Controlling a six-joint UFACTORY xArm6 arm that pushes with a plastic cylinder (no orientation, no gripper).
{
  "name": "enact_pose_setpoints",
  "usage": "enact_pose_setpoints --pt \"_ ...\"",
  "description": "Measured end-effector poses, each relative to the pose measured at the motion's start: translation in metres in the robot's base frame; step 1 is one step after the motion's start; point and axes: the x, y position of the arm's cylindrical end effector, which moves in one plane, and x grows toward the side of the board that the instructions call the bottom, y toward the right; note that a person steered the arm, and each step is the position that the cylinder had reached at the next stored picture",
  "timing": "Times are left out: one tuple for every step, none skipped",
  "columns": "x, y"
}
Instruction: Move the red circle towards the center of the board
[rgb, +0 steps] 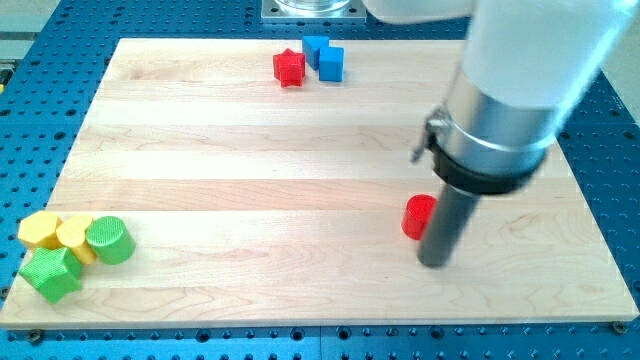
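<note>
The red circle (418, 216), a short red cylinder, lies on the wooden board (250, 150) right of the middle and a bit below it. My tip (434, 263) is at the lower end of the dark rod. It stands just right of and below the red circle, touching or nearly touching its right side. The rod hides part of the circle's right edge.
A red star (289, 67) and two blue blocks (325, 57) sit at the view's top centre. At the bottom left are two yellow blocks (58, 232), a green cylinder (109, 240) and a green block (51, 273). The arm's large grey body (510, 100) covers the upper right.
</note>
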Motion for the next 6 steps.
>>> enact_pose_setpoints --pt "-0.064 -0.044" --pt "-0.051 -0.034" --pt "-0.043 -0.011" --pt "-0.073 -0.001" --pt "-0.064 0.032" --pt "-0.045 0.052"
